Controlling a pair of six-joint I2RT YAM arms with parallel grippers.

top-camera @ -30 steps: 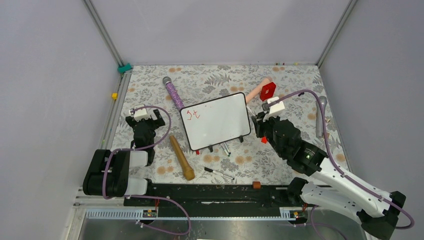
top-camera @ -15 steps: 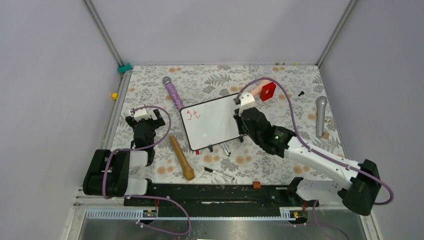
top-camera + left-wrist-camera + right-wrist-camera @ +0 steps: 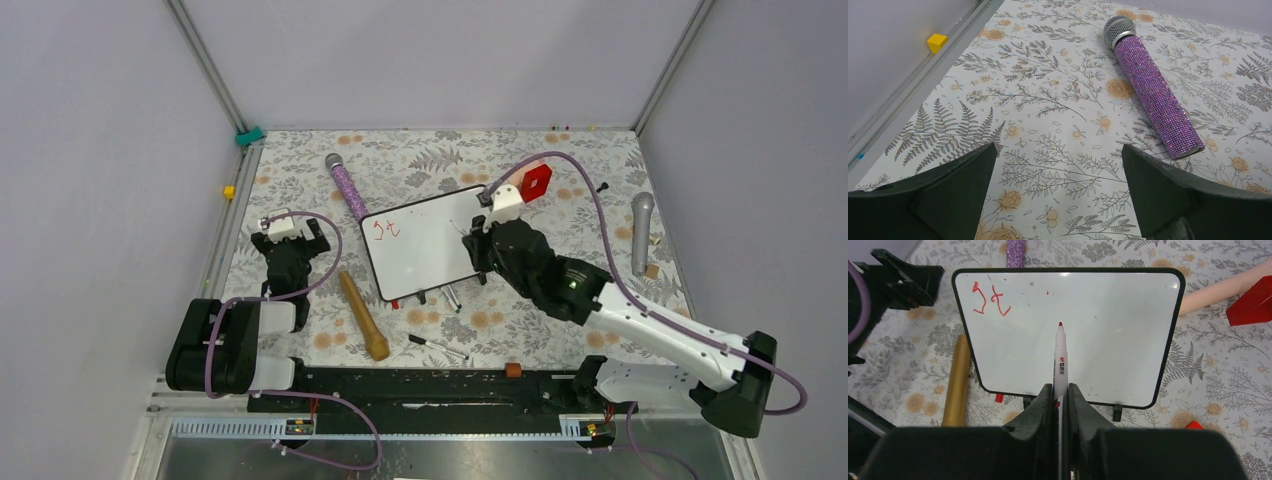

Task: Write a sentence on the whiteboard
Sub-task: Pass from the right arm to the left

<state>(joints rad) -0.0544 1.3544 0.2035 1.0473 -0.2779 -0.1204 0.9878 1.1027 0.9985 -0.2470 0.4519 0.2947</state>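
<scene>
The whiteboard [image 3: 425, 245] lies at the table's middle, black-framed; it takes up the middle of the right wrist view [image 3: 1118, 345]. The sentence [image 3: 385, 230] is only two red letters, "st", near the board's upper left corner [image 3: 990, 299]. My right gripper [image 3: 478, 243] is shut on a white marker with a red tip [image 3: 1060, 357], uncapped, pointing over the middle of the board; whether the tip touches it I cannot tell. My left gripper [image 3: 288, 245] is open and empty, left of the board, low over the floral cloth [image 3: 1058, 150].
A purple glitter microphone [image 3: 346, 187] lies behind the board's left corner [image 3: 1153, 97]. A gold rolling pin [image 3: 362, 316], a black pen [image 3: 437, 346], a red block [image 3: 536, 182], a pink cylinder [image 3: 1220, 287] and a grey microphone [image 3: 640, 232] lie around the board. A yellow cube [image 3: 937, 42] sits by the left rail.
My right arm swung left from beside the board's right edge to over the board, carrying the marker. The left arm has not moved. The lettering is unchanged.
</scene>
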